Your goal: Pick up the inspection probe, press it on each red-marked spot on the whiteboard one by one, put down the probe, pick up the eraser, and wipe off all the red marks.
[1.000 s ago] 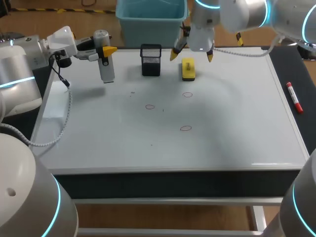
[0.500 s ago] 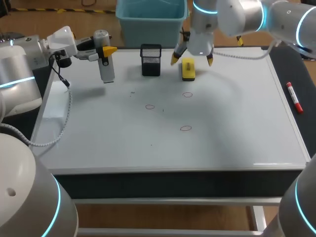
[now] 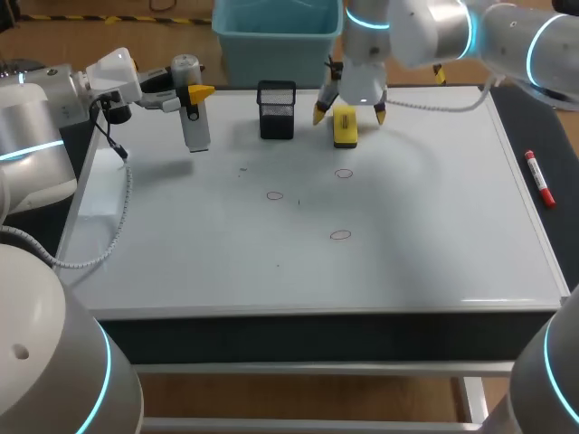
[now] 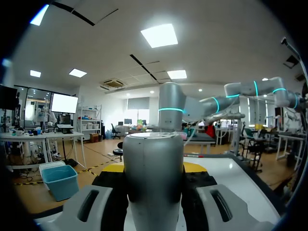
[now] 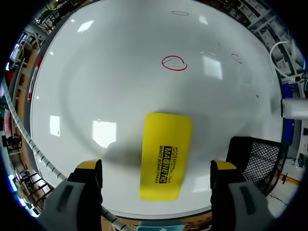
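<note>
nearest red mark (image 3: 340,235): a small ring drawn on the whiteboard (image 3: 434,208), well apart from both grippers and not yet wiped.
left red mark (image 3: 275,194): drawn farther in, toward the left arm's side; also unwiped.
farthest red mark (image 3: 343,173): found just ahead of the eraser (image 3: 345,127), so it is judged the first to be reached by a wipe.
eraser: laid flat near the board's far edge, its long sides facing the fingers, so that it can be gripped across its width.
right gripper (image 3: 349,113): poised over the eraser with fingers spread wide, one at each side and neither seen to touch it; a grasp is judged to be in preparation.
inspection probe (image 3: 194,122): held upright above the board at the far left, not set down, apparently kept clear of the eraser work.
left gripper (image 3: 192,94): fingers clamped on the probe's upper part.
mesh holder (image 3: 276,109): stood between probe and eraser, possibly meant to receive the probe.
</note>
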